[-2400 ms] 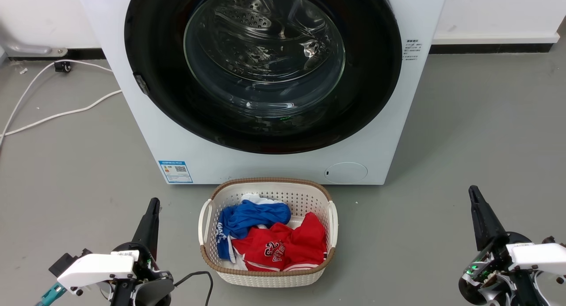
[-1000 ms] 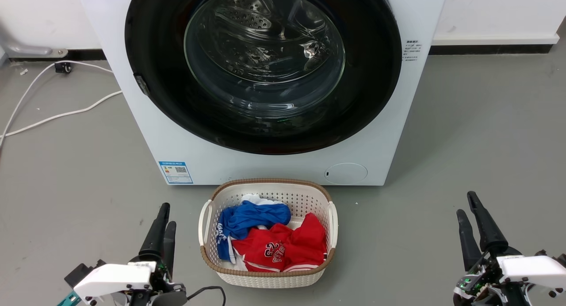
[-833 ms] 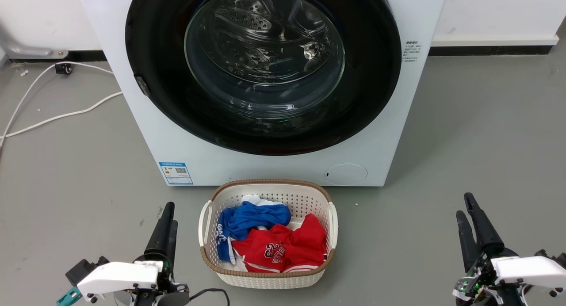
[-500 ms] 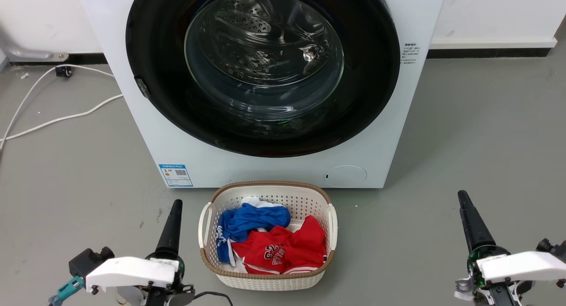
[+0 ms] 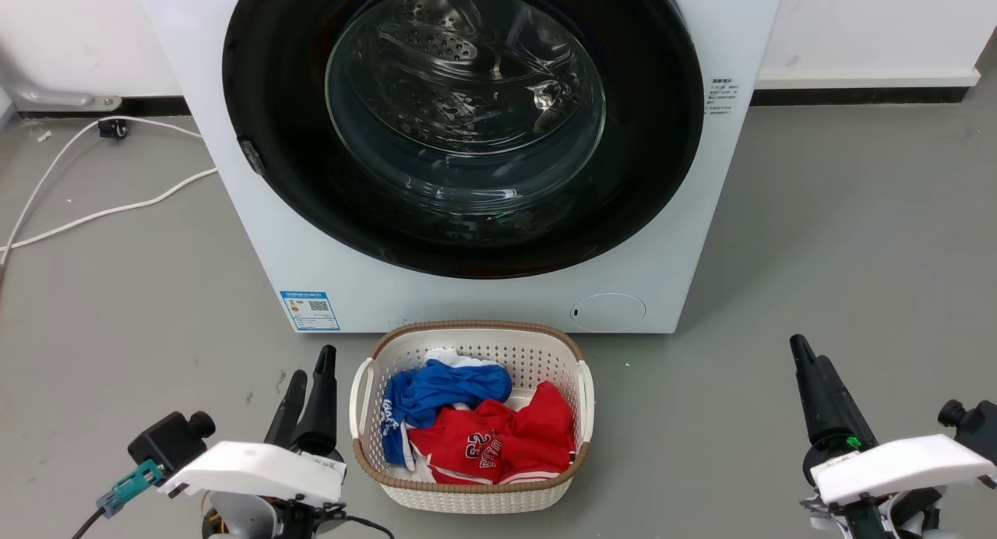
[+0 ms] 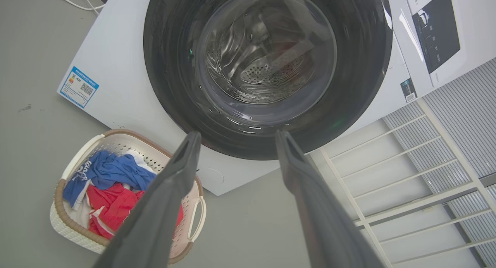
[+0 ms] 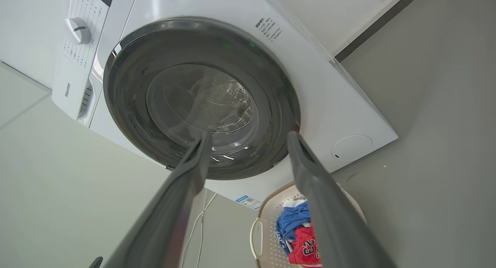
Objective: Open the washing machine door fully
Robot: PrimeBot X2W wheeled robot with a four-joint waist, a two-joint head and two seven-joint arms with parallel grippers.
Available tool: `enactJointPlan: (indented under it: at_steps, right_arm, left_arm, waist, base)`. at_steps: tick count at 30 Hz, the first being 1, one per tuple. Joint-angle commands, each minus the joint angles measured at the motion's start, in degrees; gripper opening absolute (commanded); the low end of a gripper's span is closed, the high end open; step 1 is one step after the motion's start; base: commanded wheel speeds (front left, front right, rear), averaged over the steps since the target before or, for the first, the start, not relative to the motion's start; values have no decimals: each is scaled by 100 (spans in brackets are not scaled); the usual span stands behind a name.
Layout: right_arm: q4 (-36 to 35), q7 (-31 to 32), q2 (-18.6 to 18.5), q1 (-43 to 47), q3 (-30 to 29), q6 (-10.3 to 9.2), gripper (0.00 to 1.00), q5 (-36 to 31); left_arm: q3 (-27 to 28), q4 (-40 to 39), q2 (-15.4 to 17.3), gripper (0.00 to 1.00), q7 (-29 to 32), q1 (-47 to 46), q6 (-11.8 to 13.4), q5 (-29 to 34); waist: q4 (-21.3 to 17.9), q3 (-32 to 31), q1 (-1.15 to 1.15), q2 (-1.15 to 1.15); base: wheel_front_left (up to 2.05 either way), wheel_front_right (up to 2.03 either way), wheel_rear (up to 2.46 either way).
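The left tool point(image 6: 237, 134) has its fingers spread apart, pointing at the round black washing machine door point(image 6: 267, 62). A basket point(image 6: 59, 192) of red and blue clothes point(image 6: 112, 182) sits on the floor point(image 6: 31, 144).

The top edge of the head view cuts off the upper part of the washing machine door point(image 5: 464, 126) and the washing machine point(image 5: 389, 297). The print on the blue sticker point(image 5: 310, 311) and the side label point(image 5: 720, 95) is too small for me to read. In my left wrist view, a finger point(image 6: 162, 206) of my left claw point(image 6: 236, 138) hides part of the basket point(image 6: 81, 156).
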Motion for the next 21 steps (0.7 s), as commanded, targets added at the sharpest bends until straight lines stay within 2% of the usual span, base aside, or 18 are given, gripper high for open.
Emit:
enactJointPlan:
  at_steps: [1, 21]
  right_arm:
    - [-127, -6, -7, -56, 5, 6, 100, -290]
    - [-327, 24, -48, -6, 88, 9, 100, -2231]
  left_arm:
    - [-55, -110, 64, 100, -67, -116, 30, 279]
    - [-498, -18, 277, 100, -432, -248, 152, 2079]
  waist:
    - [2, -1, 0, 0]
    - [31, -35, 0, 0]
  base:
    - [0, 0, 0]
    - [0, 0, 0]
